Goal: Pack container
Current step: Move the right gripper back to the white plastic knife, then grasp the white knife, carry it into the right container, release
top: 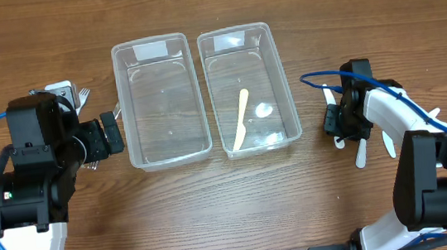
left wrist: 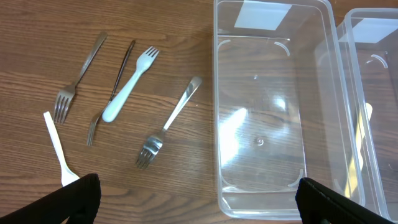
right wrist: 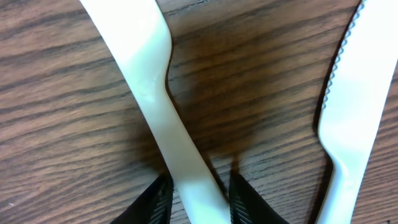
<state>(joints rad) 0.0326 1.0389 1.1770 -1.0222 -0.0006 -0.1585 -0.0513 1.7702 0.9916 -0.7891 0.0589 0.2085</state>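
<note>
1. Two containers stand side by side in the middle of the brown wooden bench (top: 232, 207), their long walls just beside each other.
2. The empty clear rectangular plastic container (top: 161, 98) is the one nearer the left arm.
3. The second clear rectangular plastic container (top: 248, 85), nearer the right arm, holds a cream plastic knife (top: 240, 121) lying flat on its floor, roughly along its length.
4. The left end effector (left wrist: 199, 205) is released. Its black fingers (left wrist: 74, 199) sit wide apart at the lower corners of the left wrist view and hold nothing.
5. Loose on the bench ahead of it, beside the empty container, lie a white plastic fork (left wrist: 130, 84), a second white plastic fork (left wrist: 56, 149), a thin dark metal fork (left wrist: 112, 93) and two silver metal forks (left wrist: 78, 78) (left wrist: 168, 124).
6. The right end effector (right wrist: 199, 199) is low at the bench, well to the side of the containers. It is closing on a white plastic utensil (right wrist: 155, 93) that lies flat, with a black fingertip (right wrist: 155, 199) on each side of its handle. Its wider end runs out of view.
7. A white serrated plastic knife (right wrist: 354, 106) lies near it, apart from the fingers.
</note>
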